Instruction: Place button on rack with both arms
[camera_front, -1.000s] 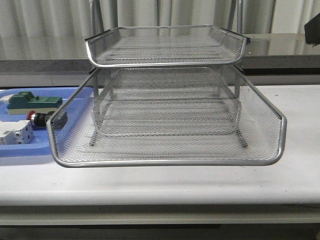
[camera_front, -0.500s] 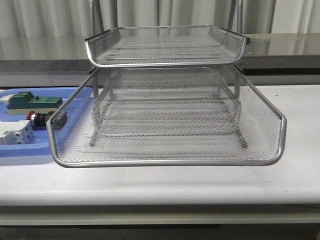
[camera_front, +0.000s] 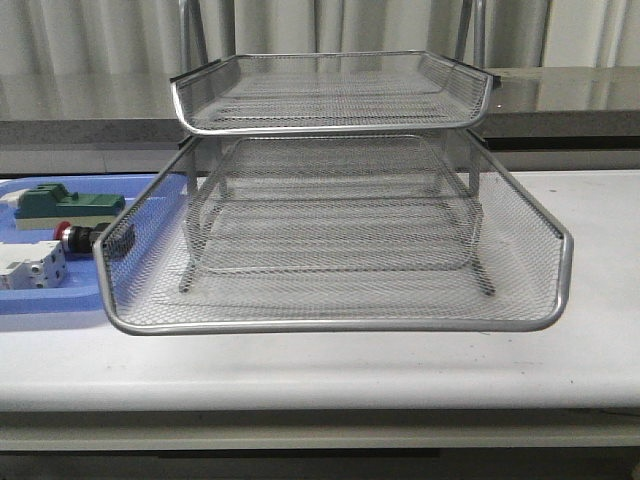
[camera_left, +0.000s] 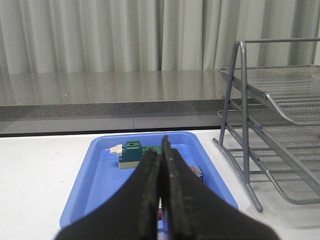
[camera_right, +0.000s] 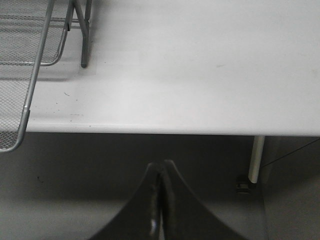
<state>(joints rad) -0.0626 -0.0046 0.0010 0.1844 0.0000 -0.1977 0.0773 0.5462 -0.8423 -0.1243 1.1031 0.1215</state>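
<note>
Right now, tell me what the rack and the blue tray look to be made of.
The rack: silver metal, apparently steel, with see-through wire mesh trays, shiny rounded rims and tube legs. The blue tray: probably moulded plastic, with uniform colour, a smooth, slightly glossy surface and a rounded raised lip.

Blue tray (camera_front: 40, 300) holds a green-topped block (camera_front: 65, 203) (white breaker (camera_front: 30, 270) beside it) on the table (camera_front: 320, 365)

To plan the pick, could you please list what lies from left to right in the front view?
White circuit breaker → green-topped block → button → rack, the first three in the blue tray.
</note>
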